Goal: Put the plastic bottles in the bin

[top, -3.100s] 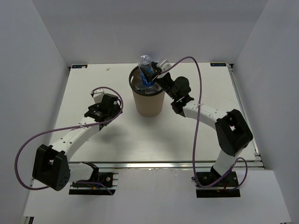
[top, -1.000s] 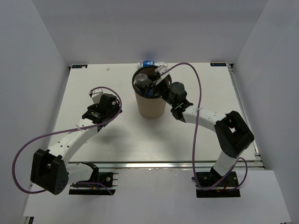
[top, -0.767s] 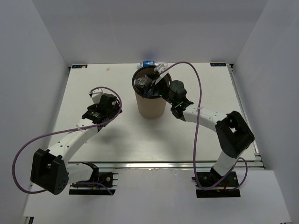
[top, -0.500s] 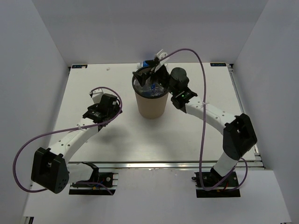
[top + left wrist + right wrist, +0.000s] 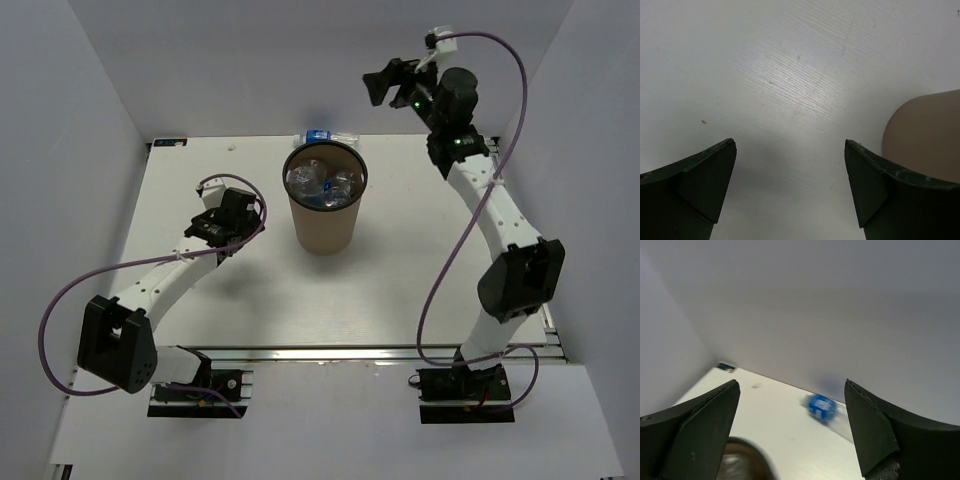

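White table [image 5: 400,290], R pincer [image 5: 387,82] high, jaws apart

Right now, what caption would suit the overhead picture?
Plastic bottles sit in the bin, one bottle lies behind it; left pincer open, low; right pincer open, raised high.

Matt brown cardboard-like bin [image 5: 322,228], clear glossy plastic bottles [image 5: 320,185] (blue-labelled), white finely streaked matt table [image 5: 250,290].
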